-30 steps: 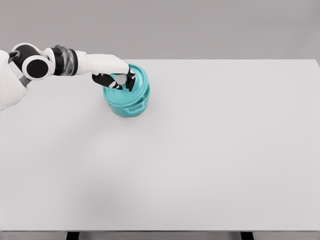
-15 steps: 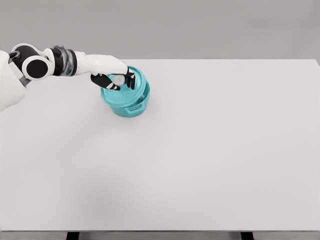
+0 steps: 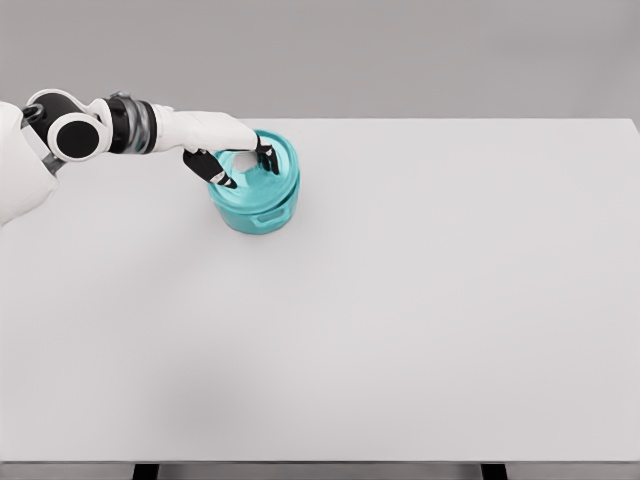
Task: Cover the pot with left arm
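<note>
A teal pot (image 3: pixel 256 213) stands on the white table (image 3: pixel 420 300) at the back left. Its teal lid (image 3: pixel 276 178) lies level on the rim, with a pale grey knob (image 3: pixel 245 160) at its middle. My left hand (image 3: pixel 249 171) hovers right over the lid, reaching in from the left. Its dark fingers (image 3: pixel 213 168) are spread to either side of the knob and do not grip it. The hand hides the back left part of the lid. My right arm does not show.
The table's far edge runs just behind the pot. Grey floor lies beyond it. Two dark table legs show at the bottom edge.
The lid was tilted in my hand's grip over the pot; it now lies flat on the rim. My fingers have spread away from the knob.
</note>
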Motion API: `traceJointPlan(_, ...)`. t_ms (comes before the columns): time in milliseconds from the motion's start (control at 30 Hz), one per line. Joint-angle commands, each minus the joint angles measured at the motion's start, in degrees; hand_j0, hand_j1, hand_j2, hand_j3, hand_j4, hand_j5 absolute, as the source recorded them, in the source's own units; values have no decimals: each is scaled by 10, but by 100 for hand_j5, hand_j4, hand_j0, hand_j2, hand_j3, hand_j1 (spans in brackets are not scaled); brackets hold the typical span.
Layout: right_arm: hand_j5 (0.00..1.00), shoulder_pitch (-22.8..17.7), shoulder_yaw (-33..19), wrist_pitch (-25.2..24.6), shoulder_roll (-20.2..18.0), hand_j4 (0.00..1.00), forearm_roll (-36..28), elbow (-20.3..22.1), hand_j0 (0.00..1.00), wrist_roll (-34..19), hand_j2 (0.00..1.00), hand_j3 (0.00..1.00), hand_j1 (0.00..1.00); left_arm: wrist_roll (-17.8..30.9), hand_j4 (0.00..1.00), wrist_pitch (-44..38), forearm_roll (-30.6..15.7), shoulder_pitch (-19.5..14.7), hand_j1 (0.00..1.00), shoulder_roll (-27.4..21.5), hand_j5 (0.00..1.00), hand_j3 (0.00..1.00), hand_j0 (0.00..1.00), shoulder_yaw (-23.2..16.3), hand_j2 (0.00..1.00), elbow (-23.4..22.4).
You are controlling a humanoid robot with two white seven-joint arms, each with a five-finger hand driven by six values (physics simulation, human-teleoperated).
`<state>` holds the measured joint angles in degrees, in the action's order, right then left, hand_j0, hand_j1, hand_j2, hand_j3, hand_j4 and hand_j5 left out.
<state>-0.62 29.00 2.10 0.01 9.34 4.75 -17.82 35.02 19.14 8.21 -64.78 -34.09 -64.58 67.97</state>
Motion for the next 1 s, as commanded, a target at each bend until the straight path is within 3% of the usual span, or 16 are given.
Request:
traceJointPlan(0, 100, 0, 0, 0, 0, 100, 0, 0, 100, 0, 100, 100, 100, 0, 75, -1, -2, 0, 75, 0, 75, 75, 75, 1, 75, 0)
traceJointPlan(467, 100, 0, 0, 0, 0, 100, 0, 0, 100, 0, 100, 100, 100, 0, 86, -1, -2, 2, 86, -1, 86, 86, 86, -3, 86, 0)
traceJointPlan(567, 100, 0, 0, 0, 0, 100, 0, 0, 100, 0, 100, 100, 100, 0, 93, 0, -2, -3, 93, -7, 93, 93, 93, -1, 93, 1)
traceJointPlan(600, 100, 0, 0, 0, 0, 100, 0, 0, 100, 0, 100, 100, 100, 0, 100, 3, -4, -13, 100, -21, 100, 100, 100, 0, 100, 2)
traceJointPlan(733, 100, 0, 0, 0, 0, 100, 0, 0, 100, 0, 100, 100, 100, 0, 100, 9, -6, -23, 100, -129, 100, 100, 100, 2, 100, 5)
traceJointPlan(833, 100, 1, 0, 0, 0, 100, 0, 0, 100, 0, 100, 100, 100, 0, 100, 10, -6, -12, 100, -162, 100, 100, 100, 2, 100, 2)
traceJointPlan(967, 100, 0, 0, 0, 0, 100, 0, 0, 100, 0, 100, 100, 100, 0, 100, 10, -4, 3, 100, -164, 100, 100, 100, 2, 100, 1)
